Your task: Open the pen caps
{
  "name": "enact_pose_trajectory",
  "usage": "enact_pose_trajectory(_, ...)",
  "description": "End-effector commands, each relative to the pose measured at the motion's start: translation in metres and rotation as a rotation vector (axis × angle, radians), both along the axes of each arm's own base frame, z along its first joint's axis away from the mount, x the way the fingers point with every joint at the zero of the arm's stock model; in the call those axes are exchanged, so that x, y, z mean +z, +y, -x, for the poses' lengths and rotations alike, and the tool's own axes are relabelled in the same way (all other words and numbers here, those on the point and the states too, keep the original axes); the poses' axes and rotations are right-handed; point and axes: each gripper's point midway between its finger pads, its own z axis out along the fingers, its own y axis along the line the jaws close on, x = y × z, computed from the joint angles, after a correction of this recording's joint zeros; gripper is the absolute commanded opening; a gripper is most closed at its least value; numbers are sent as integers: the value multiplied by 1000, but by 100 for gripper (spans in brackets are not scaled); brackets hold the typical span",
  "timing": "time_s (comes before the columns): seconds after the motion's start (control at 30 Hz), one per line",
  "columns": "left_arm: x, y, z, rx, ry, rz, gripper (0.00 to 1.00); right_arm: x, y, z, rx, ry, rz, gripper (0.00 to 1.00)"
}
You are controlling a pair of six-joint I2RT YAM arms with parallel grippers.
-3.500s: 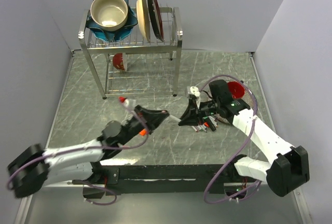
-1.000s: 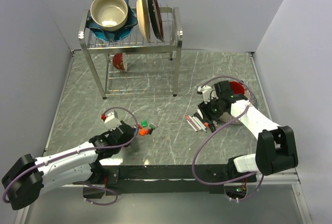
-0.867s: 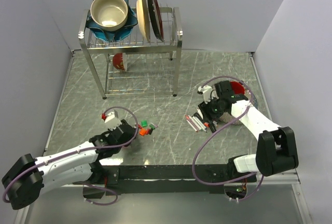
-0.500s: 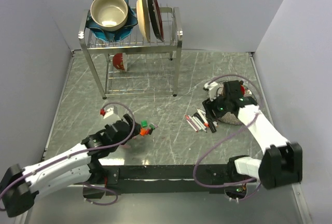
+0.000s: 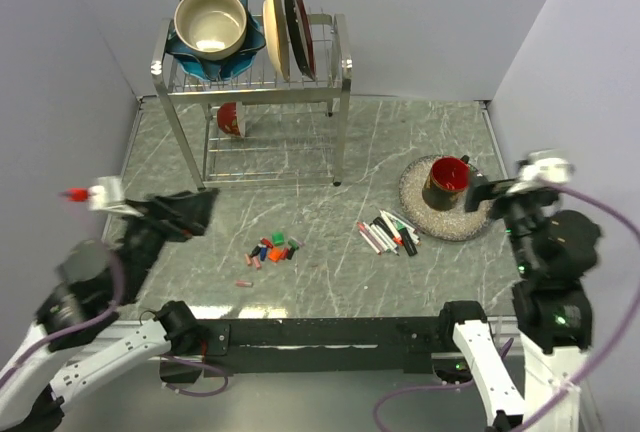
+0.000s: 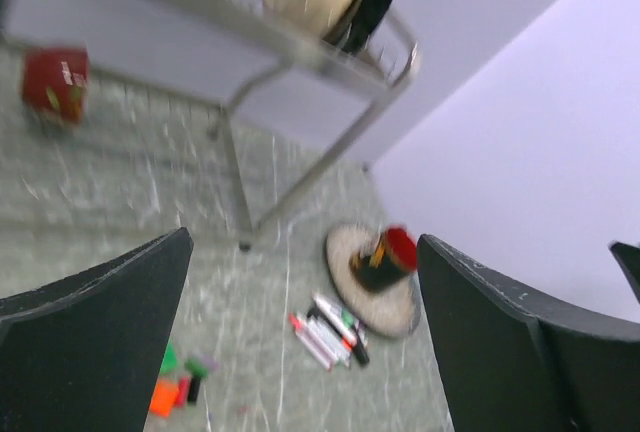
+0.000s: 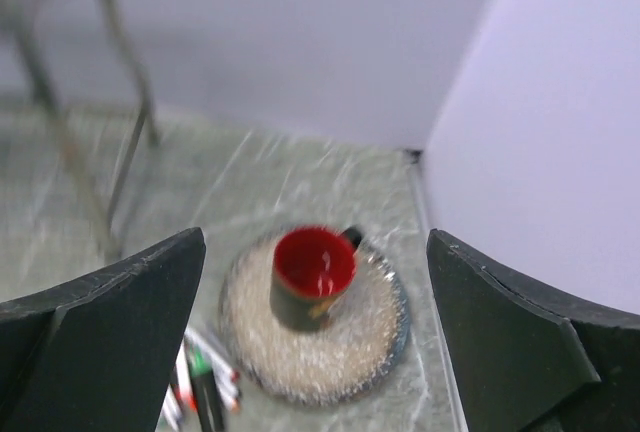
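The pens (image 5: 388, 234) lie in a tight bundle on the table just left of the round plate, and appear as pens (image 6: 328, 327) and pens (image 7: 200, 380) in the wrist views. The pen caps (image 5: 272, 250), red, orange, green and black, lie loose in a small cluster left of the bundle, with one pink cap (image 5: 243, 281) apart; the left wrist view shows these caps (image 6: 176, 388) blurred. My left gripper (image 5: 190, 214) (image 6: 305, 244) is raised at the far left, open and empty. My right gripper (image 5: 482, 195) (image 7: 315, 240) is lifted at the far right, open and empty.
A steel dish rack (image 5: 255, 72) with a bowl and upright plates stands at the back, a red cup (image 5: 230, 119) under it. A red-lined dark mug (image 5: 445, 182) (image 7: 315, 277) sits on a speckled round plate (image 5: 425, 217). Walls close in on both sides.
Both arms have pulled back from the table and risen, the left towards the left edge, the right towards the right edge. Both grippers have opened wide. Caps and pens stay on the table.
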Motion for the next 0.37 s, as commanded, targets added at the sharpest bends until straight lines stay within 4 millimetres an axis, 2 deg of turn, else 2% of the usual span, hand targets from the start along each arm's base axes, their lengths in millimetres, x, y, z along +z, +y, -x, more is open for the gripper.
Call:
enact_pose_trajectory(0.0, 31, 46, 15, 103, -86, -103, 99, 30, -35, 16, -241, -19, -206, 100)
enact_pose_trajectory(0.03, 34, 50, 16, 108, -90, -101, 99, 40, -36, 22, -244, -49, -212, 100)
enact_pose_trajectory(0.13, 40, 56, 22, 106, -90, -108, 100, 53, -36, 23, -246, -72, -221, 100)
enact_pose_trajectory(0.33, 37, 60, 25, 104, -87, -110, 100, 67, -34, 20, -223, -86, -181, 100)
